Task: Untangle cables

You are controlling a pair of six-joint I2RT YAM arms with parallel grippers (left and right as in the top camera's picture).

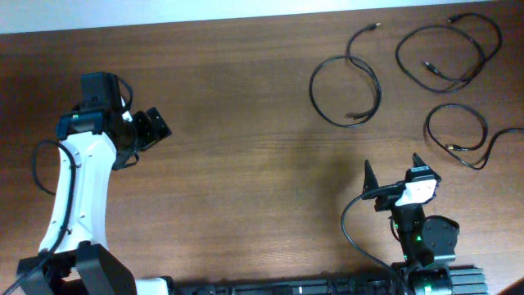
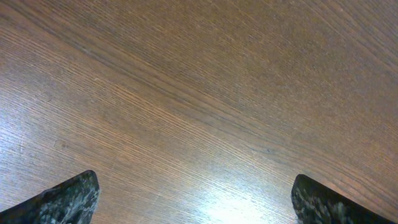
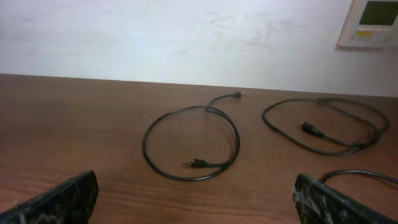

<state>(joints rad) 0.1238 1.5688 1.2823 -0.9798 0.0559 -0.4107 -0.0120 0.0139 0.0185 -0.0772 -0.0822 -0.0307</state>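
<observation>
Right pincer [image 1: 390, 162] is hovering low over the counter [image 1: 246, 164], jaws spread wide and gripping nothing. The left pincer [image 1: 154, 124], well apart on the other side, is doing likewise over bare wood with no cord near it. Closest in, just off the right pincer's right-hand finger, the nearest cable [image 1: 455, 104] is lying in one loose loop, its tail running out of view. Straight ahead of that pincer and a touch left, the middle cable [image 1: 311, 86] is resting as a clean open ring, one plug tucked inside and the other poking out beyond. Farther ahead and to the right, the far cable [image 1: 398, 56] is sprawling in a wider loop that seems to be crossing over itself, yet it is touching neither neighbour. So I'm reading this as the closing stretch: three cords, three separate loops, no knot showing. The next move, I'd say, is calling for little beyond a check on that self-crossing, perhaps a light pinch on one plug end and a pull clear. No bin, tray or box is showing, so nothing is sitting in a container. Beyond it all, a pale wall [image 3: 124, 37] is closing off the counter.
</observation>
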